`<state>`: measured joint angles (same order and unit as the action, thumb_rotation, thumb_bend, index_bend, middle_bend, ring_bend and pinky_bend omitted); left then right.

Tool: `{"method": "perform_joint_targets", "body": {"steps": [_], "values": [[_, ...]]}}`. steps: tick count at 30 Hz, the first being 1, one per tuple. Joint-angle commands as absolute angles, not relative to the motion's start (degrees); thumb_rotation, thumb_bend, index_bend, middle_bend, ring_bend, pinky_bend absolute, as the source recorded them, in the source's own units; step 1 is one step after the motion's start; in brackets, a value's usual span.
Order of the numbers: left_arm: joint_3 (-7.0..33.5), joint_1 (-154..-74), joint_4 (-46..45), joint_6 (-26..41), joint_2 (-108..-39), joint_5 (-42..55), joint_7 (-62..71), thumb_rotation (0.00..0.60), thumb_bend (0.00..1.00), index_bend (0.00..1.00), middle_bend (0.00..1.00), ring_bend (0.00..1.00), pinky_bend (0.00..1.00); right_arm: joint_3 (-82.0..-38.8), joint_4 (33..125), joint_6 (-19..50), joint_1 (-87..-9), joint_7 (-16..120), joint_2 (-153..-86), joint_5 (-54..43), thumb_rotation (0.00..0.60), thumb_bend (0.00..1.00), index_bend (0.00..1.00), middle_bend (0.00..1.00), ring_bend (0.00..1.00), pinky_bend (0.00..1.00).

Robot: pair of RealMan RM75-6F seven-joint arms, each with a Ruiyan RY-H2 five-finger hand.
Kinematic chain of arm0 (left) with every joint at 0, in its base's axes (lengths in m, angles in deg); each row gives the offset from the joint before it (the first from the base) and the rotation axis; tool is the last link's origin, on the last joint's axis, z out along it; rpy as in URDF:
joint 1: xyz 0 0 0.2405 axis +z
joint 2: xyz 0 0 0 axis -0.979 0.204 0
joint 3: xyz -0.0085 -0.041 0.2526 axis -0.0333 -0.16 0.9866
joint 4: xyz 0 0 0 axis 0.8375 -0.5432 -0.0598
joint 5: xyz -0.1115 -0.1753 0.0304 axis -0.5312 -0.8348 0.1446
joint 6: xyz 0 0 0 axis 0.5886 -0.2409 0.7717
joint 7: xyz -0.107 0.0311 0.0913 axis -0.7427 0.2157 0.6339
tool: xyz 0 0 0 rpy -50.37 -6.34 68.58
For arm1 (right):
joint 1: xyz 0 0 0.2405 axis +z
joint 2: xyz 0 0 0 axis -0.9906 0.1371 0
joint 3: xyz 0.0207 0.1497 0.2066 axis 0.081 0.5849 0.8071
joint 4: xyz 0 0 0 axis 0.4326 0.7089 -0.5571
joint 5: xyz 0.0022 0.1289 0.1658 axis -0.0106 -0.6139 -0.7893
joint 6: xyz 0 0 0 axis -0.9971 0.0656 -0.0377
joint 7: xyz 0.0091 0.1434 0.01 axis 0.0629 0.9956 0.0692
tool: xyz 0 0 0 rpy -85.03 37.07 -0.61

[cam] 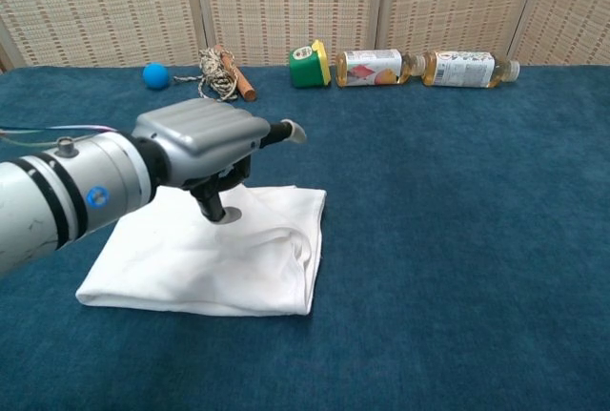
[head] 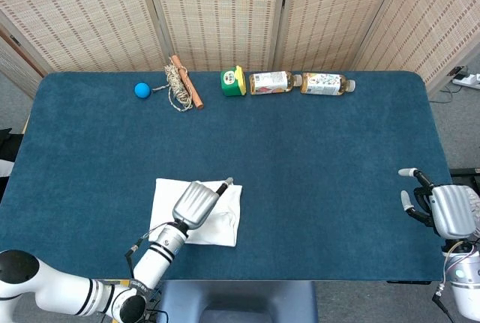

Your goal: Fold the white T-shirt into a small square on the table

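White T-shirt (cam: 243,258) lies folded into a flat, roughly square bundle on the blue tabletop (head: 315,151), close to the near edge and left of its middle, with a few soft creases along its right side. Above it sits the left hand (cam: 205,139), holding nothing: one finger (cam: 284,131) sticks out straight toward the right, and another points down so its tip sits at or just above the cloth; whether it actually presses the fabric cannot be told. In the head view the same hand (head: 193,203) covers the middle of the shirt (head: 169,195). Over by the right edge of the tabletop, near the front, the right hand (head: 442,207) holds nothing, its fingers (head: 410,172) apart and reaching in over the edge. Along the far edge runs a row of things: a blue ball (head: 142,90) furthest left, then a coil of rope (head: 178,87) against a wooden stick (head: 188,83), a green container with a yellow lid (head: 233,82), and two bottles lying on their sides end to end, bottle one (head: 274,82) and bottle two (head: 326,83).
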<state>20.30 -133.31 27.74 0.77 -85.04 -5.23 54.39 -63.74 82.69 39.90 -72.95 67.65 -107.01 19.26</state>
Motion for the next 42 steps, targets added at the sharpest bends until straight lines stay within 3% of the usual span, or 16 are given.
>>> {"method": "perform_joint_targets", "body": {"steps": [1, 18, 31, 42], "values": [[21.79, -131.60, 24.71, 1.68, -86.11, -2.15, 52.29, 0.600, 0.30, 0.12, 0.90, 0.81, 0.97, -63.76, 82.99, 40.01, -73.01, 67.35, -106.90, 19.33, 0.600, 0.45, 0.33, 0.97, 1.00, 1.00], [23.11, -127.76, 21.64, 4.18, -87.08, 2.74, 51.53, 0.600, 0.27, 0.12, 0.90, 0.81, 0.96, -63.70, 83.54, 39.62, -73.07, 66.51, -106.90, 18.92, 0.600, 0.45, 0.33, 0.97, 1.00, 1.00], [19.09, -126.61, 17.10, 6.80, -88.45, 1.81, 48.85, 0.600, 0.27, 0.15, 0.90, 0.81, 0.96, -63.57, 83.71, 39.47, -73.03, 66.43, -106.89, 18.75, 0.600, 0.45, 0.33, 0.97, 1.00, 1.00], [14.91, -127.21, 13.95, 8.44, -90.33, 3.72, 44.51, 0.600, 0.27, 0.31, 0.90, 0.81, 0.96, -63.50, 84.05, 39.92, -73.23, 66.26, -106.79, 18.85, 0.600, 0.45, 0.33, 0.97, 1.00, 1.00]]}}
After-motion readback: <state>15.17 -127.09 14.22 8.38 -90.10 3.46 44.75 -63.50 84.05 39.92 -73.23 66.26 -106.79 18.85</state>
